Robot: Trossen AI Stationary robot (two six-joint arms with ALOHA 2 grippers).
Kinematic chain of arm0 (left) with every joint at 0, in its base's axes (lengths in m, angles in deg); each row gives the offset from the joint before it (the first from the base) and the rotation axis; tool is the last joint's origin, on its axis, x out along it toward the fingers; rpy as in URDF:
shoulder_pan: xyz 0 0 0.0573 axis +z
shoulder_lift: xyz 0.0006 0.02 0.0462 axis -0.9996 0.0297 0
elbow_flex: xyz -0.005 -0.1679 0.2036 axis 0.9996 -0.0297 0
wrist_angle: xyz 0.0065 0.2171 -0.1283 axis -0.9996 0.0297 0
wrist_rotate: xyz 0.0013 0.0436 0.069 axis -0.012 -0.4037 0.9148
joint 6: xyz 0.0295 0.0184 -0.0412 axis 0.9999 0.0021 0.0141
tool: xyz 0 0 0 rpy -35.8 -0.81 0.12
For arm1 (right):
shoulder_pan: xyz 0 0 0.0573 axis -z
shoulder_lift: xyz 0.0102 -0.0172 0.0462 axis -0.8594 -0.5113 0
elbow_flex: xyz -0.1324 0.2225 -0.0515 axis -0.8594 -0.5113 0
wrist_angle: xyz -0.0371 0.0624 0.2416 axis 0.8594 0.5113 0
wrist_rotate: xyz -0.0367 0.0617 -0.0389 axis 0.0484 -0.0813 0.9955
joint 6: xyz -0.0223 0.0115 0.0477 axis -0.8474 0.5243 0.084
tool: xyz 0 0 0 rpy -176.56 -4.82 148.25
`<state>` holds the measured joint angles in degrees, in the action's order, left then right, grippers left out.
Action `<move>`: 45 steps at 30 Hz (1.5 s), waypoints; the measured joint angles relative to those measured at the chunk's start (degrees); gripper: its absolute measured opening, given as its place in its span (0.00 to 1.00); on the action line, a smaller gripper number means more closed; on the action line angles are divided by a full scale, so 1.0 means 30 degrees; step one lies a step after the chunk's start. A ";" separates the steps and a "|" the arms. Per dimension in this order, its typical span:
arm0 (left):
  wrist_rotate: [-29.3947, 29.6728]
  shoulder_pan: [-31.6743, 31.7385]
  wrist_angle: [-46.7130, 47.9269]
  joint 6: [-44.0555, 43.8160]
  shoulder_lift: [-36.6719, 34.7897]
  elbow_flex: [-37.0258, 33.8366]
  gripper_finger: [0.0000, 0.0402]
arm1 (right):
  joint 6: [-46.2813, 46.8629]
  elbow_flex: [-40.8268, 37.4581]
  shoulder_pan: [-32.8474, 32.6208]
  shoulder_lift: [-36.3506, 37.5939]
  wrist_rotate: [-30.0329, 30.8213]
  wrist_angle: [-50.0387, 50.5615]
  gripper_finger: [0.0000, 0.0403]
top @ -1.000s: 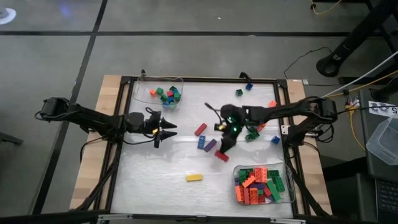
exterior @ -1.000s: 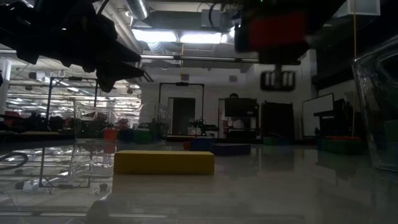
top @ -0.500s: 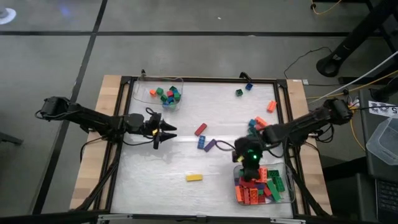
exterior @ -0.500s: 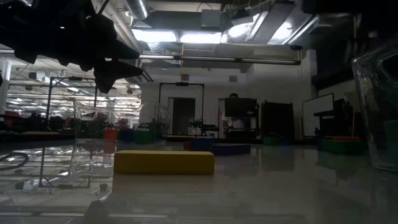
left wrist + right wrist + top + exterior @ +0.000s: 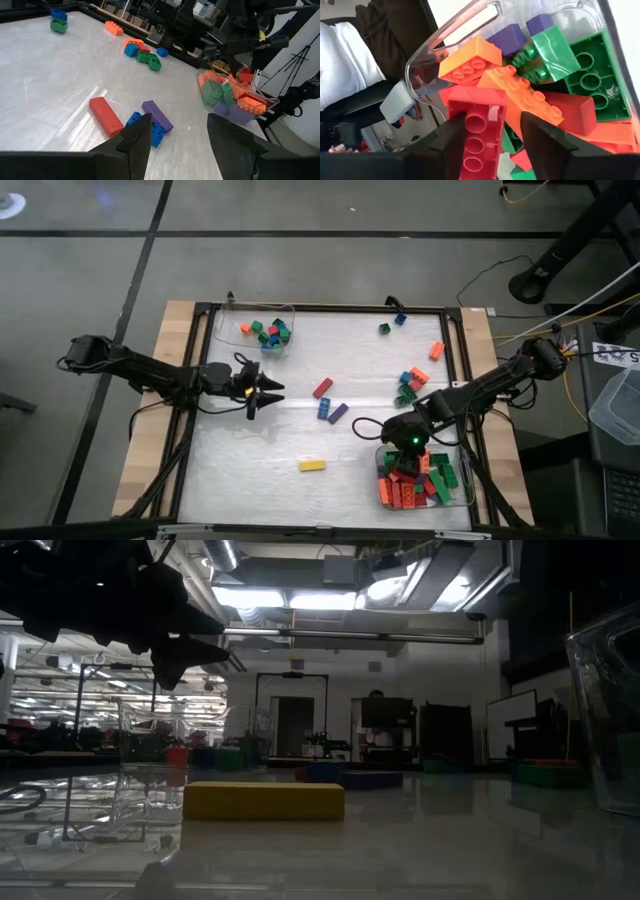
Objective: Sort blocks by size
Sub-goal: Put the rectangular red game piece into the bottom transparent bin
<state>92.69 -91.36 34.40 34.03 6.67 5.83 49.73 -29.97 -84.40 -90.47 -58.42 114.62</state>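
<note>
**Spotter:** From above, where are you?

**Me:** My right gripper (image 5: pixel 408 452) hangs over the clear tray (image 5: pixel 462 448) at the near right corner, heaped with long red, orange and green blocks (image 5: pixel 415 480). My left gripper (image 5: pixel 270 391) hovers at the table's left-middle, fingers parted, holding nothing. Loose on the table: a long red brick (image 5: pixel 322 388) lying on a diagonal, a blue one (image 5: pixel 324 409) and a purple one (image 5: pixel 338 414) beside it, and a yellow brick (image 5: pixel 312 465) near the front with its long axis across the table. A second tray (image 5: pixel 288 310) at the far left holds short cubes.

**Spotter:** Table height?

**Me:** The yellow brick (image 5: pixel 264 800) lies flat, broadside to the camera, long axis left to right.

**Spotter:** Left wrist?

**Me:** Fingers (image 5: pixel 137 140) apart and empty; the red brick (image 5: pixel 105 116) points diagonally away, with the purple one (image 5: pixel 157 115) to its right.

**Spotter:** Right wrist?

**Me:** A long red block (image 5: pixel 477 132) sits between my fingers (image 5: pixel 451 131), studs-hollow side facing the camera, long axis running along them toward the pile. The jaws flank it, but I cannot tell whether they grip it.
</note>
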 joint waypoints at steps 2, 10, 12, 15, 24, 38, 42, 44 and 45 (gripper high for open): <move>0.0011 -0.0171 -0.0371 -0.0005 0.0007 0.0000 0.44 | 0.0000 0.0000 0.0000 -0.0007 0.0100 0.0000 0.49; 0.1351 -0.3300 -0.6655 0.2365 0.2647 0.0618 0.44 | 0.0000 0.0000 0.0000 -0.0014 0.1209 0.0011 0.53; 0.1930 -0.4132 -0.7055 0.3167 0.3867 0.1576 0.44 | 0.0000 0.0000 0.0000 -0.0014 0.1213 0.0022 0.52; 0.2091 -0.5222 -0.7073 0.3995 0.6174 0.3535 0.44 | -0.0175 0.0000 0.0000 -0.0014 0.1179 0.0031 0.52; 0.2114 -0.6663 -0.7126 0.5749 1.2410 0.9997 0.44 | -0.0166 0.0852 -0.2041 0.0000 0.7241 0.4018 0.52; 0.2197 -0.6712 -0.6971 1.0663 2.1613 2.1386 0.44 | -0.0131 0.4683 -0.5781 -0.0007 1.3338 0.5440 0.52; 0.2142 -0.6586 -0.6792 1.1603 2.3580 2.3836 0.44 | 0.0319 0.4685 -0.5775 -0.0007 1.3515 0.5421 0.52; 0.2149 -0.6445 -0.6546 1.1527 2.4271 2.4789 0.44 | 0.0350 0.4685 -0.5741 -0.0007 1.3508 0.5413 0.52; 0.2149 -0.6361 -0.6295 1.1393 2.4608 2.5200 0.44 | 0.0350 0.4685 -0.5741 -0.0007 1.3508 0.5413 0.52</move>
<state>99.14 -110.45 15.51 68.21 80.50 81.43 50.78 -15.92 -101.62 -90.49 -17.90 130.86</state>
